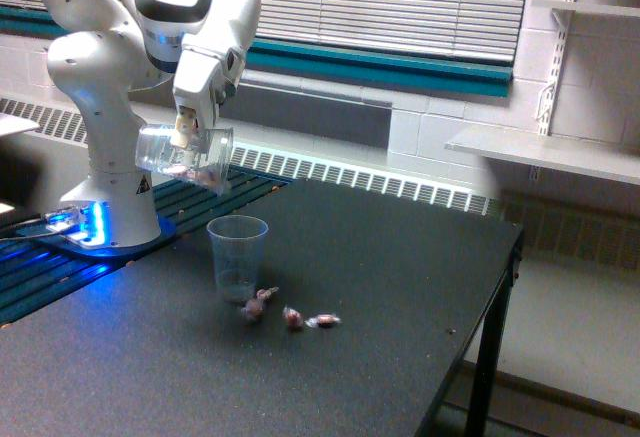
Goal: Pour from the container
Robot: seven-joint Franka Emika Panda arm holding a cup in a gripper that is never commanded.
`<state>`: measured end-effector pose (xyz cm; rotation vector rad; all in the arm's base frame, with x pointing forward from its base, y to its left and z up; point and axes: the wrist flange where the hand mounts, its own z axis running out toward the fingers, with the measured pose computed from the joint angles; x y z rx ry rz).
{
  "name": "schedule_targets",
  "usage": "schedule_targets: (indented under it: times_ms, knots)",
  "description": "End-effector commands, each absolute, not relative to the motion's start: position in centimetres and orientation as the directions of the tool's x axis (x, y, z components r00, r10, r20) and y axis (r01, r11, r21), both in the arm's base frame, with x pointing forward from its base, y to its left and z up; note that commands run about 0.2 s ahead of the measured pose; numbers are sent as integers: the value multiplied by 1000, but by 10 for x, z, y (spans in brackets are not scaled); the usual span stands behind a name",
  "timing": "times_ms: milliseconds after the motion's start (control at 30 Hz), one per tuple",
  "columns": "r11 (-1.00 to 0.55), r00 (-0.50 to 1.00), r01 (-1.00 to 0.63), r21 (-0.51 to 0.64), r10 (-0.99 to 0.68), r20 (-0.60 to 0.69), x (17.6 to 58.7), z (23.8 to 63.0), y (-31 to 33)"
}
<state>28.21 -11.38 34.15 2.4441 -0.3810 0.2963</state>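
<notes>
Pincer (183,129): we see it clamped on the tipped container (185,157).
Sweets (290,314): four on tabletop (400,287), beside the bluish cup (237,258).

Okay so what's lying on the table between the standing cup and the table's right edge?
In the exterior view, four small wrapped candies lie just right of the standing cup; beyond them the table is bare to its edge.

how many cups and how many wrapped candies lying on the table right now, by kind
clear plastic cups: 2, the tilted tumbler held in the tool and the upright bluish cup on the table
wrapped candies on the table: 4
total: 6
</notes>
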Motion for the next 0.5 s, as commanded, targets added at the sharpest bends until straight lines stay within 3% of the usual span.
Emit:
schedule_targets:
  times_ms: [33, 500]
  knots:
    - [-745, 953, -289, 601, -165, 253, 271, 331, -114]
    - [-744, 950, -296, 599, -167, 263, 272, 330, -112]
